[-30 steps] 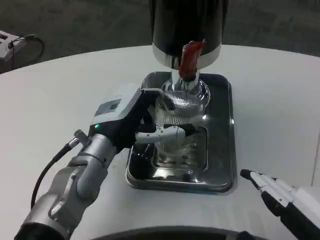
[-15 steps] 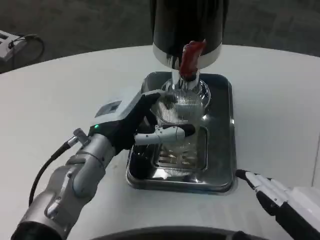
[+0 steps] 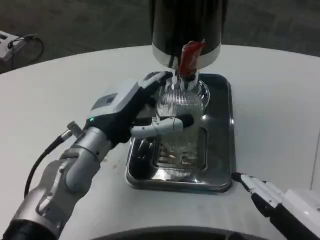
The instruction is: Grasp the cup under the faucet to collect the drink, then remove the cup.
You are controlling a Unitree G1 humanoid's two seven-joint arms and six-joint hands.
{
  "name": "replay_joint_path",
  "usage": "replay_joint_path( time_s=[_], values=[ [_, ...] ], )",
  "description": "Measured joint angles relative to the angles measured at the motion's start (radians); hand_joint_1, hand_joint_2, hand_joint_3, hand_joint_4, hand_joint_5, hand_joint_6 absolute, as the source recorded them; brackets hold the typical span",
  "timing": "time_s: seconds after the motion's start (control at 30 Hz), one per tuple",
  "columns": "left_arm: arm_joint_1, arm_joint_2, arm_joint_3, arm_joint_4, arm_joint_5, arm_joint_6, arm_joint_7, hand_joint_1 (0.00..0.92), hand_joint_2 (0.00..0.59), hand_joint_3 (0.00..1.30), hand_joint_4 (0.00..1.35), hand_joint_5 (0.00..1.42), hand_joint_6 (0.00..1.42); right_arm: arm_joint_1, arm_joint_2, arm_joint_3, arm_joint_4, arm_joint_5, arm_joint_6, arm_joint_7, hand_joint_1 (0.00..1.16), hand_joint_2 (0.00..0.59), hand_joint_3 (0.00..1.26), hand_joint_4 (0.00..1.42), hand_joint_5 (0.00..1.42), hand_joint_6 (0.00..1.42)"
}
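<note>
The left hand [image 3: 131, 114] is letting go of the clear ribbed cup [image 3: 181, 107], with one finger across its front and the others spread open at its left side. The cup is directly below the faucet with the red lever [image 3: 188, 59] of the black dispenser [image 3: 186, 25], above the metal drip tray [image 3: 220, 165] on the white desk [image 3: 280, 110]. The right hand [image 3: 280, 207] sits at the lower right, beside the tray's corner, holding nothing; its fingers are nearly fully open.
</note>
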Motion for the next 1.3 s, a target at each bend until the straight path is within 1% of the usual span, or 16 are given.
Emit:
replay_joint_path(
  time_s=[0.03,0.3,0.4,0.47,0.53,0.6,0.67,0.77,0.83,0.93,0.97,1.07,1.1,1.17,1.27,1.3],
  values=[
    [0.005,0.002,0.002,-0.008,-0.003,0.000,-0.002,0.129,0.073,0.13,0.15,0.40,0.46,0.000,0.000,0.001,0.000,0.000,0.000,0.000,0.35,0.437,0.00,0.00,0.00,0.05],
    [0.122,0.047,0.097,-0.190,-0.078,0.024,-0.043,0.128,0.072,0.13,0.16,0.41,0.47,-0.023,0.006,0.005,0.000,0.001,0.010,-0.004,0.35,0.442,0.00,0.00,0.00,0.04],
    [0.178,0.064,0.139,-0.260,-0.112,0.038,-0.060,0.115,0.072,0.14,0.16,0.41,0.47,-0.026,0.007,0.006,-0.001,0.002,0.011,-0.004,0.36,0.444,0.00,0.00,0.00,0.04],
    [0.221,0.085,0.178,-0.318,-0.130,0.051,-0.072,0.114,0.072,0.14,0.16,0.41,0.47,-0.026,0.007,0.007,-0.002,0.003,0.012,-0.005,0.36,0.445,0.00,0.00,0.00,0.04],
    [0.260,0.096,0.222,-0.374,-0.159,0.067,-0.076,0.112,0.072,0.18,0.20,0.41,0.46,-0.027,0.008,0.007,-0.002,0.004,0.015,-0.005,0.36,0.445,0.00,0.00,0.00,0.04],
    [0.290,0.097,0.257,-0.414,-0.190,0.074,-0.079,0.104,0.079,0.21,0.24,0.41,0.43,-0.029,0.008,0.008,-0.002,0.006,0.018,-0.005,0.36,0.446,0.00,0.00,0.00,0.03],
    [0.324,0.088,0.299,-0.459,-0.233,0.073,-0.076,0.093,0.085,0.24,0.27,0.41,0.40,-0.029,0.009,0.006,-0.002,0.011,0.020,-0.007,0.36,0.446,0.00,0.00,0.00,0.03],
    [0.360,0.071,0.364,-0.552,-0.314,0.070,-0.070,0.065,0.091,0.27,0.29,0.41,0.39,-0.031,0.009,0.005,-0.002,0.016,0.026,-0.007,0.36,0.446,0.00,0.00,0.00,0.03],
    [0.362,0.069,0.380,-0.576,-0.330,0.070,-0.070,0.037,0.091,0.29,0.31,0.40,0.37,-0.033,0.009,0.005,-0.002,0.017,0.029,-0.008,0.36,0.446,0.00,0.00,0.00,0.03],
    [0.373,0.065,0.391,-0.629,-0.385,0.068,-0.085,0.003,0.095,0.31,0.31,0.38,0.35,-0.033,0.008,0.003,-0.003,0.018,0.032,-0.008,0.36,0.446,0.00,0.00,0.00,0.03],
    [0.373,0.065,0.393,-0.637,-0.392,0.067,-0.088,0.001,0.092,0.29,0.29,0.37,0.34,-0.033,0.008,0.002,-0.003,0.018,0.032,-0.008,0.36,0.446,0.00,0.00,0.00,0.03],
    [0.367,0.066,0.403,-0.659,-0.474,0.070,-0.148,0.000,0.088,0.24,0.24,0.34,0.33,-0.031,0.007,0.000,-0.003,0.019,0.032,-0.008,0.36,0.446,0.00,0.00,0.00,0.03],
    [0.350,0.067,0.403,-0.661,-0.519,0.086,-0.193,0.000,0.082,0.22,0.22,0.33,0.33,-0.030,0.007,0.000,-0.003,0.020,0.033,-0.008,0.36,0.446,0.00,0.00,0.00,0.03],
    [0.329,0.067,0.405,-0.661,-0.560,0.107,-0.226,0.000,0.083,0.20,0.20,0.33,0.33,-0.024,0.007,-0.001,-0.004,0.019,0.033,-0.008,0.36,0.446,0.00,0.00,0.00,0.03],
    [0.274,0.072,0.406,-0.661,-0.625,0.156,-0.281,0.000,0.084,0.20,0.18,0.32,0.32,-0.015,0.007,-0.001,-0.006,0.020,0.033,-0.008,0.36,0.446,0.00,0.00,0.00,0.03],
    [0.244,0.076,0.404,-0.661,-0.641,0.184,-0.308,0.000,0.084,0.20,0.17,0.31,0.31,-0.013,0.006,-0.002,-0.007,0.020,0.033,-0.008,0.36,0.446,0.00,0.00,0.00,0.03]
  ],
)
